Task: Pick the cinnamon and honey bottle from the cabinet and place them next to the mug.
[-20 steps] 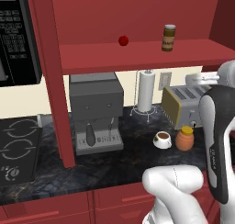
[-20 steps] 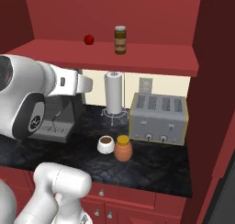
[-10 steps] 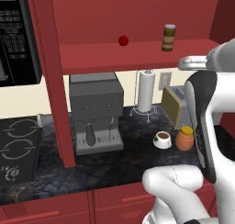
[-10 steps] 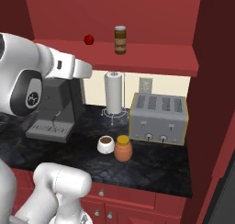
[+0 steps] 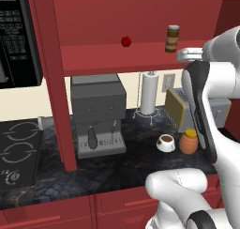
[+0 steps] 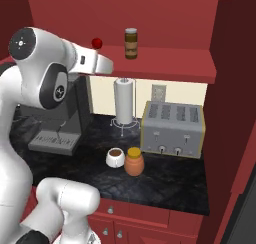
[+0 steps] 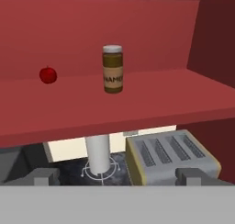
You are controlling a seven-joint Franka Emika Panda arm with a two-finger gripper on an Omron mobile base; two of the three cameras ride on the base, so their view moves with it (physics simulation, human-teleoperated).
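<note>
The cinnamon (image 5: 172, 38) (image 6: 131, 43) (image 7: 113, 69) stands upright on the cabinet shelf (image 5: 93, 54) (image 6: 165, 68) (image 7: 137, 99). My gripper (image 7: 117, 177) is open and empty, level with the shelf's front edge and short of the jar; its hand (image 5: 187, 54) (image 6: 102, 65) hangs in front of the shelf. Down on the counter the orange honey bottle (image 5: 189, 141) (image 6: 134, 161) sits right beside the white mug (image 5: 165, 142) (image 6: 115, 157).
A small red apple (image 5: 125, 41) (image 6: 96, 42) (image 7: 47, 75) lies on the shelf left of the jar. Below are a toaster (image 6: 172, 128) (image 7: 170, 156), a paper towel roll (image 5: 148, 93) (image 6: 124, 100) and a coffee machine (image 5: 97, 115); to the left are a red post (image 5: 51, 82) and a microwave (image 5: 16, 40).
The hand has risen and swung left, from beside the toaster up to the shelf edge near the cinnamon. The jars, mug and apple have not moved.
</note>
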